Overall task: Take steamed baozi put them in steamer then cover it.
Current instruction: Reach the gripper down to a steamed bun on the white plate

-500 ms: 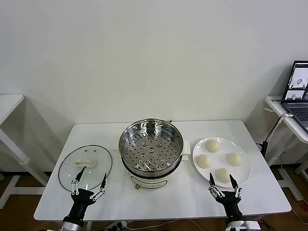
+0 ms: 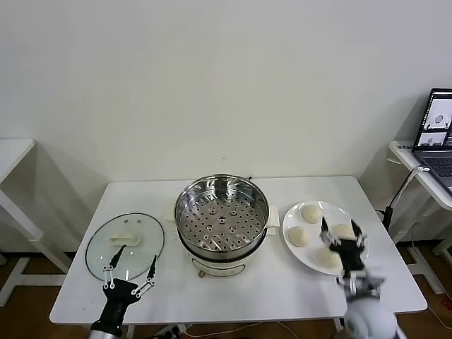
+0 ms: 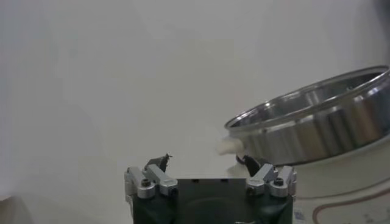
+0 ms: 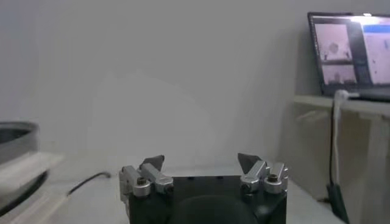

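Observation:
The steamer (image 2: 222, 220) stands uncovered at the table's middle, its perforated floor bare; its steel rim (image 3: 317, 115) also shows in the left wrist view. Several cream-white baozi lie on a white plate (image 2: 287, 224) to its right, one at the far side (image 2: 311, 213), one nearer the steamer (image 2: 298, 236). My right gripper (image 2: 340, 226) (image 4: 200, 158) hangs open above the plate, over the outer baozi (image 2: 344, 232), holding nothing. The glass lid (image 2: 125, 244) lies flat to the steamer's left. My left gripper (image 2: 138, 252) (image 3: 206, 159) is open and empty at the lid's near edge.
The white table (image 2: 282, 289) carries everything. A laptop (image 2: 439, 134) (image 4: 350, 49) sits on a side desk at the far right, with a cable hanging beside it. Another white table (image 2: 10, 152) stands at the far left. The wall is close behind.
My right gripper has risen from the table's front edge and moved forward over the plate, still open. The left gripper has barely shifted.

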You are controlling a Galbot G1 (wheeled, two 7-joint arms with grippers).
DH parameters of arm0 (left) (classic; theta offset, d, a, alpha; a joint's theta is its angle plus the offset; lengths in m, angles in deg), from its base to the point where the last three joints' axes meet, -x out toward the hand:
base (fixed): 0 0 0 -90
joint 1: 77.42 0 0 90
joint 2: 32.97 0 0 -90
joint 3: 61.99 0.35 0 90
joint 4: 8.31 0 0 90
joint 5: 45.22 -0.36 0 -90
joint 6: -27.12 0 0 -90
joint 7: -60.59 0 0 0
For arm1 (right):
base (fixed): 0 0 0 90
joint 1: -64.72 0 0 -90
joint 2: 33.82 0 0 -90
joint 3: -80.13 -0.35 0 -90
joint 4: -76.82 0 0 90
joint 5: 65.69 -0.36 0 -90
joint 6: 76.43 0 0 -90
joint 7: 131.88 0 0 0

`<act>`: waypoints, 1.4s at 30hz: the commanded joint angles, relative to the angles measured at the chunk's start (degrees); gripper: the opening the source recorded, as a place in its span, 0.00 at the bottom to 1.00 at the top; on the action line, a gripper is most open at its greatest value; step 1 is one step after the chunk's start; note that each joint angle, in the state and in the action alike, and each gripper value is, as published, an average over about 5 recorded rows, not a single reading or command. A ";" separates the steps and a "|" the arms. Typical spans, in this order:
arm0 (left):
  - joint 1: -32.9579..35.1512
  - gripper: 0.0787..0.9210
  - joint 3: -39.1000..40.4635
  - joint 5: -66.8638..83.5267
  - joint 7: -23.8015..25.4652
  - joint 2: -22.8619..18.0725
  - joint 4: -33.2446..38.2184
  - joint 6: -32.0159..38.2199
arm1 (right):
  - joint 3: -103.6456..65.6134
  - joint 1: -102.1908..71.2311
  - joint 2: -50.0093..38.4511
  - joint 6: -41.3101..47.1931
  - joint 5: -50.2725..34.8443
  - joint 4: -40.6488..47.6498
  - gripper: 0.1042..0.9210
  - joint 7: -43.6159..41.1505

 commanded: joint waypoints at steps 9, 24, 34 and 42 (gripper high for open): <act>0.83 0.88 -1.05 -1.52 -0.12 -1.38 0.30 -0.32 | 38.52 58.53 -19.75 1.97 -0.53 44.74 0.88 -55.01; 2.01 0.88 -1.84 -1.40 -0.33 -1.81 0.38 -0.21 | 54.71 77.45 -7.94 -7.30 40.38 62.36 0.88 -91.89; 1.68 0.88 -2.18 -1.06 -0.76 -2.20 -0.98 -0.17 | 55.97 76.80 -0.88 -9.94 48.06 68.55 0.88 -87.69; 1.68 0.88 -2.26 -0.59 -0.99 -2.41 -1.20 -0.32 | 53.41 75.57 3.82 -11.49 52.75 74.13 0.88 -84.43</act>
